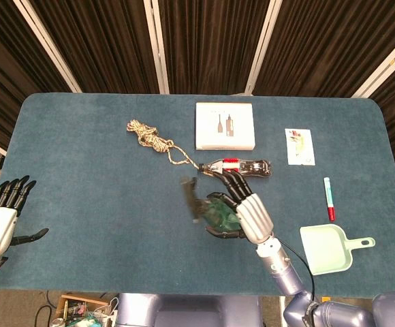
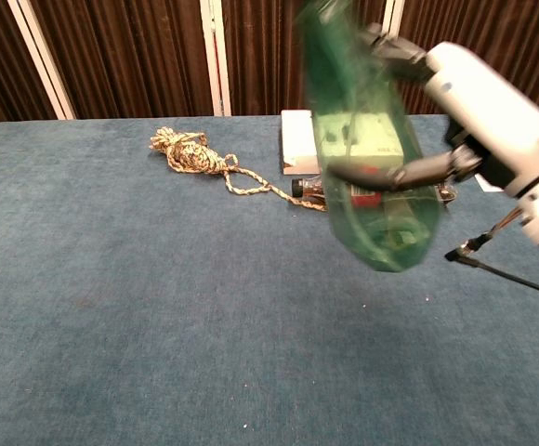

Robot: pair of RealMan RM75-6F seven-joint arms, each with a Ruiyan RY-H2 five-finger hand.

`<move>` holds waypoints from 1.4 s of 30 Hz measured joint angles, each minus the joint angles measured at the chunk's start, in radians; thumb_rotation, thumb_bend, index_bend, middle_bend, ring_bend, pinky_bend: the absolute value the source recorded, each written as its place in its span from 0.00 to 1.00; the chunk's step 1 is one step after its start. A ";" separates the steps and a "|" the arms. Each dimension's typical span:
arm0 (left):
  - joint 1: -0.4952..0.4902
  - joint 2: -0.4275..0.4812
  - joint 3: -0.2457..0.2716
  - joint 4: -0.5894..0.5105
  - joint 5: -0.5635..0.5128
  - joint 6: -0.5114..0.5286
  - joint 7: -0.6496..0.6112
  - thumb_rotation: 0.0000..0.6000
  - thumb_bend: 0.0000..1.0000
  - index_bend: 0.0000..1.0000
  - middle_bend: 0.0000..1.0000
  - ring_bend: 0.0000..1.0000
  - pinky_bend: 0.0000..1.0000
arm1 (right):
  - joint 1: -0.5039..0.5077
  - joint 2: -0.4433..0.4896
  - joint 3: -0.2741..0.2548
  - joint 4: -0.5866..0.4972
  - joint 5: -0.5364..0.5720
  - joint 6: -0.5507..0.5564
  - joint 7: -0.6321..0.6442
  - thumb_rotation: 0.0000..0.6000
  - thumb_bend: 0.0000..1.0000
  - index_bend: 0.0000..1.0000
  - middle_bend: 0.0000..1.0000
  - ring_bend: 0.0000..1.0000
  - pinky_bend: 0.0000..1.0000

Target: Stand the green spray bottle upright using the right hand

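Spray bottle: we see the green spray bottle point(image 2: 372, 177) lifted clear of the table, near its middle and toward the front edge; in the chest view it is close to upright, its top leaning a little to the left, its base hanging above the cloth. The picture is blurred, so we cannot make out the trigger head clearly.
Right hand: our right hand point(image 1: 242, 211) grips the bottle round its body, thumb across the front of it, fingers round the back.
Left hand: our left hand point(image 1: 0, 221) sits off the table's left edge near the front corner, fingers spread and holding nothing.
Table: the blue table point(image 1: 82, 204) carries everything else.
Rope: a coiled rope point(image 1: 150, 138) lies left of centre toward the back edge, its tail running to the small bottle.
Small bottle: a clear bottle with a red label point(image 1: 242, 166) lies on its side just behind the right hand.
Box: a white box point(image 1: 225, 126) lies near the back edge.
Card: a small card point(image 1: 299, 146) lies right of the box.
Pen: a red-tipped pen point(image 1: 328, 198) lies near the right edge.
Dustpan: a pale green dustpan point(image 1: 330, 249) sits by the front right corner.
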 measured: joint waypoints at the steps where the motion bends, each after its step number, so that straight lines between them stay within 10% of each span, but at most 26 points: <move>1: -0.001 -0.001 0.001 0.000 0.000 -0.002 0.002 1.00 0.07 0.00 0.00 0.00 0.05 | -0.004 -0.012 0.001 0.020 -0.003 0.024 0.055 1.00 0.66 0.90 0.07 0.00 0.00; 21: -0.004 -0.001 0.002 0.005 -0.003 -0.007 -0.007 1.00 0.07 0.00 0.00 0.00 0.05 | -0.012 -0.398 0.033 0.806 0.014 0.221 0.461 1.00 0.67 0.89 0.06 0.00 0.00; 36: -0.009 -0.002 0.007 0.007 0.009 -0.010 -0.012 1.00 0.07 0.00 0.00 0.00 0.05 | -0.042 -0.466 -0.077 0.990 -0.007 0.136 0.489 1.00 0.65 0.88 0.07 0.00 0.00; 42: -0.010 0.000 0.008 0.007 0.009 -0.011 -0.014 1.00 0.07 0.00 0.00 0.00 0.05 | -0.045 -0.466 -0.086 1.001 -0.004 0.138 0.488 1.00 0.54 0.68 0.02 0.00 0.00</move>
